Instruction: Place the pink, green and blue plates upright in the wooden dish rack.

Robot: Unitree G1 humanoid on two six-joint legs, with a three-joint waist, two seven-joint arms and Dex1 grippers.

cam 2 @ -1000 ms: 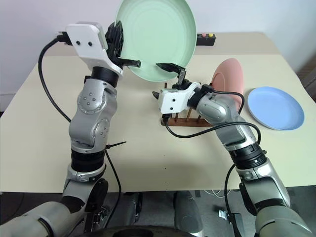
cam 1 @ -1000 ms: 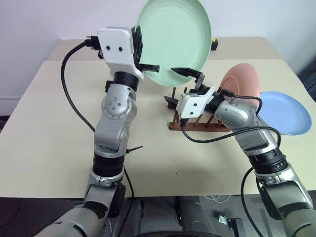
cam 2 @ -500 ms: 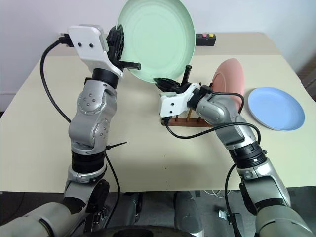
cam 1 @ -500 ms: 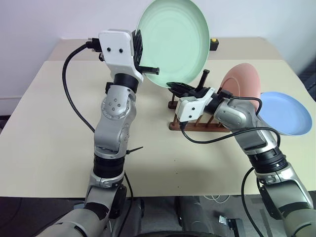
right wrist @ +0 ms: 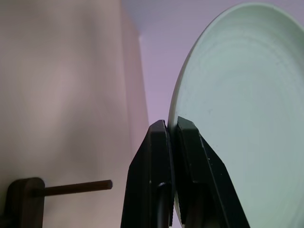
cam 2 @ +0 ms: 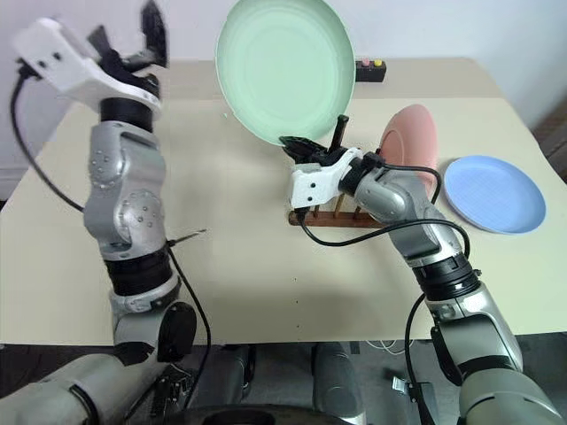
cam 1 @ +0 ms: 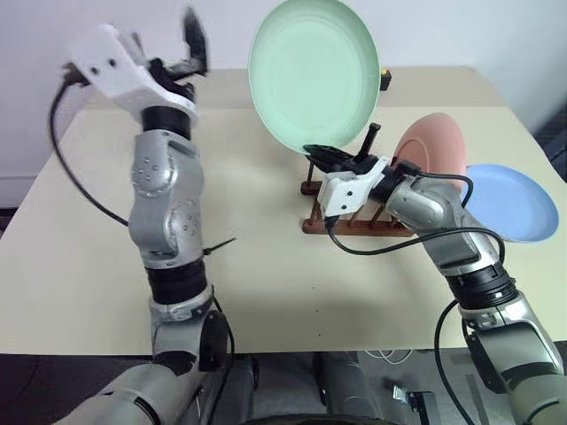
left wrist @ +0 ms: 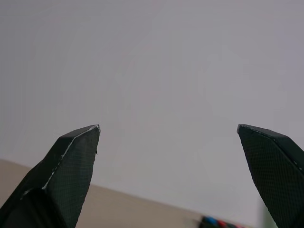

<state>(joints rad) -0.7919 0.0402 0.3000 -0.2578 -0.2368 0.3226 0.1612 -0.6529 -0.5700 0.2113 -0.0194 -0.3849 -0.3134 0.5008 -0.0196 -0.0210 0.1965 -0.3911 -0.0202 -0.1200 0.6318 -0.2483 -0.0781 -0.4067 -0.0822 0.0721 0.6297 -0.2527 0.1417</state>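
The green plate [cam 1: 314, 75] stands on edge in the air above the wooden dish rack [cam 1: 350, 221]. My right gripper [cam 1: 326, 155] is shut on its lower rim, and in the right wrist view the fingers [right wrist: 159, 142] pinch the green plate [right wrist: 237, 95]. My left gripper [cam 1: 164, 49] is open and holds nothing, raised well to the left of the plate; its own view shows the fingertips [left wrist: 80, 142] spread wide against the wall. The pink plate [cam 1: 434, 146] stands upright at the right end of the rack. The blue plate [cam 1: 514, 202] lies flat on the table to the rack's right.
A black box with coloured buttons [cam 2: 370, 69] sits at the table's far edge behind the green plate. Bare beige tabletop [cam 1: 266, 274] stretches in front of and left of the rack. One rack peg [right wrist: 71, 188] shows beside my right fingers.
My right gripper shut on the green plate's lower rim. My left gripper then opened, let go of the plate and swung away to the left. The plate stays up in the right gripper.
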